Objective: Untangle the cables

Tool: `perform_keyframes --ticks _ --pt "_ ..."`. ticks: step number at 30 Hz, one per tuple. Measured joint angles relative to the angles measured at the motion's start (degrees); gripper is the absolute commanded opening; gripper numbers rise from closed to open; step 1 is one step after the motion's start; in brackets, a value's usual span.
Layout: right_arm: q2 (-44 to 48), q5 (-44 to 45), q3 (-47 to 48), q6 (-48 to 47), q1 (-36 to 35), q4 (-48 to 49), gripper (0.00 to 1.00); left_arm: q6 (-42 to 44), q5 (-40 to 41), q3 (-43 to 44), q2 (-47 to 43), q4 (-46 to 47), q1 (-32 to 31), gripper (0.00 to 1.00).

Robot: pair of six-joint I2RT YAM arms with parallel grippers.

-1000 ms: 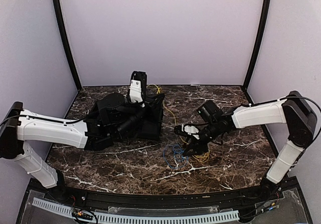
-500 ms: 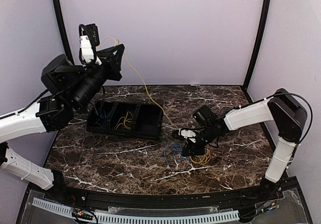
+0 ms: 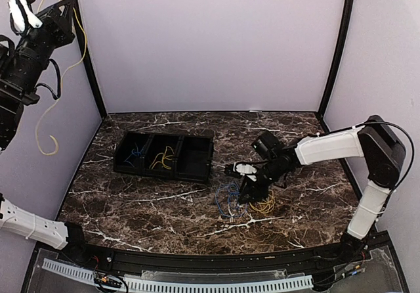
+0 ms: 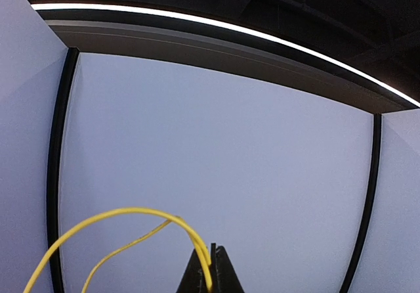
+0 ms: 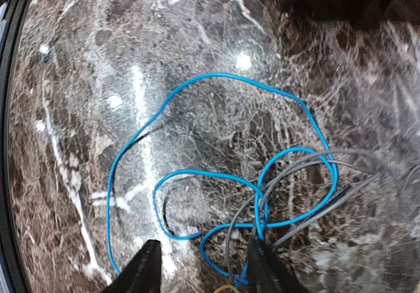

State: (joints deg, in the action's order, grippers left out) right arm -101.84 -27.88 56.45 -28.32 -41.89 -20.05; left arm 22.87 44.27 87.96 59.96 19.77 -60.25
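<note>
My left gripper [image 3: 63, 9] is raised high at the top left, shut on a long yellow cable [image 3: 44, 119] that hangs free down the left wall. The left wrist view shows the shut fingertips [image 4: 213, 257] pinching that yellow cable [image 4: 118, 214]. My right gripper [image 3: 247, 191] is open, low over the marble table. Its fingers [image 5: 147, 270] stand on either side of a looped blue cable [image 5: 197, 175] crossed by a dark grey cable [image 5: 354, 188]. In the top view the blue cable [image 3: 226, 201] lies beside a small yellow coil [image 3: 265, 205].
A black bin with three compartments [image 3: 197, 156] sits left of centre on the table. It holds a blue cable [image 3: 136, 152] and yellow cables [image 3: 162, 158]. Black corner posts [image 3: 88, 63] rise at the back left and right.
My left arm has swung from the bin up and to the far left. It has pulled the yellow cable off the table, and the cable now hangs free. The right gripper stayed over the pile.
</note>
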Motion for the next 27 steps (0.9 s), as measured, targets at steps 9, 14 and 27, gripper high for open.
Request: perform_keyframes --ticks 9,14,27 --pt "13.4 -1.7 12.09 -1.7 3.43 -10.45 0.73 -2.78 3.76 -3.26 0.92 -16.41 1.16 0.0" --pt "19.23 -3.76 13.44 -1.25 7.13 -13.51 0.81 -12.02 -0.2 -5.55 2.05 -29.7 7.1 0.0" --pt "39.54 -9.09 -11.5 8.11 21.92 2.05 0.99 -30.16 -25.99 5.53 17.73 -50.6 31.01 0.0"
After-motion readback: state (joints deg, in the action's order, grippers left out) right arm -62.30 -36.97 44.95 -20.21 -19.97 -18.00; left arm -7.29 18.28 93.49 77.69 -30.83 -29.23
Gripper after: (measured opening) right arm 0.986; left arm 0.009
